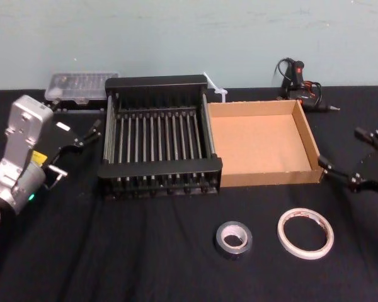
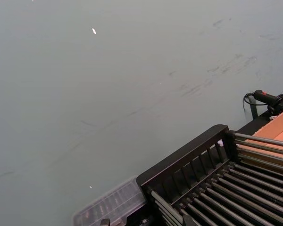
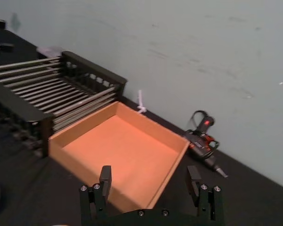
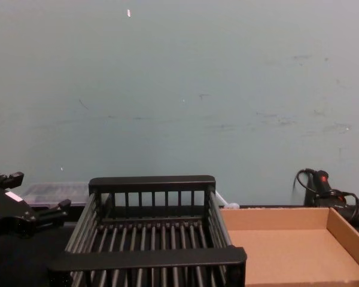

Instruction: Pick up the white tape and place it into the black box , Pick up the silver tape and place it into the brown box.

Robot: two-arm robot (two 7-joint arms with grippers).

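Head view: the black box [image 1: 160,168] sits at centre frame, empty, its slatted floor bare. The brown box [image 1: 258,148] stands touching its right side, also empty. Both rolls lie flat on the black table [image 1: 145,251] in the lower right, in front of the brown box. The silver tape [image 1: 240,248] is nearer the centre and the white tape [image 1: 305,253] is just to its right, with a gap between them. The left gripper [image 1: 79,151] hangs at the left edge beside the black box, fingers spread and grasping nothing. The right gripper [image 1: 346,151] hangs at the right edge near the brown box's front corner, likewise spread and empty. A clear plastic case [image 1: 82,86] lies at upper left, a black and red tool [image 1: 299,85] at upper right.

Left wrist view: a back corner of the black box [image 2: 188,162] fills the lower right, with the brown box [image 2: 278,127] at the right edge behind it.

Right wrist view: the right gripper [image 3: 149,176] has its fingers [image 3: 105,176] wide apart beside the brown box [image 3: 122,150]. The box's floor is bare, and the black box [image 3: 96,70] is at upper left.

Chest view: the black box [image 4: 149,258] is at lower centre, the brown box [image 4: 281,248] at lower right and the left gripper [image 4: 35,192] at lower left.
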